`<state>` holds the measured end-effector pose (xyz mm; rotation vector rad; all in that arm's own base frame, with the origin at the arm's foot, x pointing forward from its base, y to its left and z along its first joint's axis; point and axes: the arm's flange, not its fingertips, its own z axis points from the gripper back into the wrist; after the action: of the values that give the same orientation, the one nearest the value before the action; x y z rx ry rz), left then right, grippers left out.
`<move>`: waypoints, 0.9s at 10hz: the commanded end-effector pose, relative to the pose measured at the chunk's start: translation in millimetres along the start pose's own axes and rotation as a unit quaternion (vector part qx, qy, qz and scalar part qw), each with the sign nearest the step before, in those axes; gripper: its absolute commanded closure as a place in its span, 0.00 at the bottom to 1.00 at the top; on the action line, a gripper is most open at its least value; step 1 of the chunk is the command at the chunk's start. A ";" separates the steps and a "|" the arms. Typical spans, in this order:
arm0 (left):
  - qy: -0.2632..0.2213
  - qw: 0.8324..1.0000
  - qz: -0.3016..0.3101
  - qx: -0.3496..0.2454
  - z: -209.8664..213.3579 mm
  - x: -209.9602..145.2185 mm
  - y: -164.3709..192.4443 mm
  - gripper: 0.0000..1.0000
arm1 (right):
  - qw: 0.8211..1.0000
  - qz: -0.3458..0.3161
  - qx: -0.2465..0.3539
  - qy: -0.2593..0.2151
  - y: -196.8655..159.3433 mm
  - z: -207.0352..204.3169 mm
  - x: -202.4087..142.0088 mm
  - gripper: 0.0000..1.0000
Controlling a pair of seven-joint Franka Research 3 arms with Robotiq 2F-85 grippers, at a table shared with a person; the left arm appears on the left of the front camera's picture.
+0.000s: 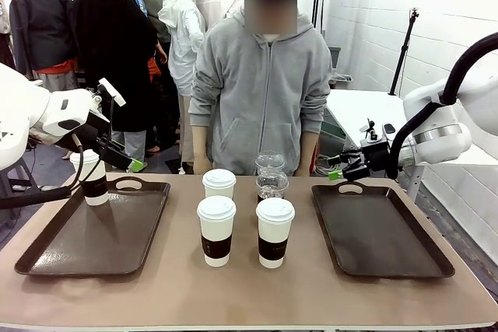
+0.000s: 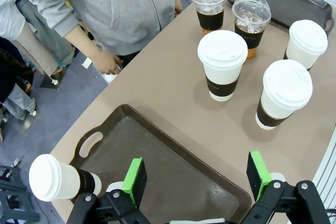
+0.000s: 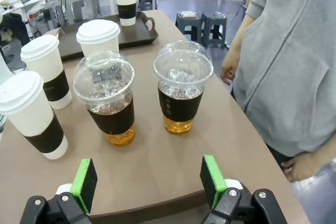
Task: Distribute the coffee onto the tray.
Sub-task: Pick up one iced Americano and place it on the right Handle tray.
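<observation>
Front view: paper cups (image 1: 216,229) upright, long axis vert., lids up; one cup (image 1: 94,178) stands on L tray (image 1: 47,250). My L gripper (image 2: 197,178) & R gripper (image 3: 148,181): fingers apart, empty.

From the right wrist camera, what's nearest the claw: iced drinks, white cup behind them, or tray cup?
1. Picture-left dome-lidded cup and picture-right dome-lidded cup, ahead of the right gripper: too close to call.
2. White lidded cup, behind them.
3. White cup on the far tray.
</observation>
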<state>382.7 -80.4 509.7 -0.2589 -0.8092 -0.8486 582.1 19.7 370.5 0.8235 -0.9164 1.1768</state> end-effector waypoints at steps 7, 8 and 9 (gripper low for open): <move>-0.003 1.000 0.002 -0.002 -0.9 -1.3 2.4 0.00 | 0.999 0.035 0.022 -0.010 -65.3 -67.5 -19.0 0.00; -0.003 1.000 0.002 -0.002 -0.9 -1.3 2.4 0.00 | 0.998 0.033 0.044 -0.018 -73.3 -76.0 -21.6 0.00; -0.003 1.000 0.002 -0.002 -0.9 -1.3 2.4 0.00 | 0.998 0.035 0.052 -0.025 -80.9 -83.3 -24.7 0.00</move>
<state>382.5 -80.9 509.8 -0.2629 -0.8092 -0.8446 655.5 69.7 309.8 0.8761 -0.9507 1.2592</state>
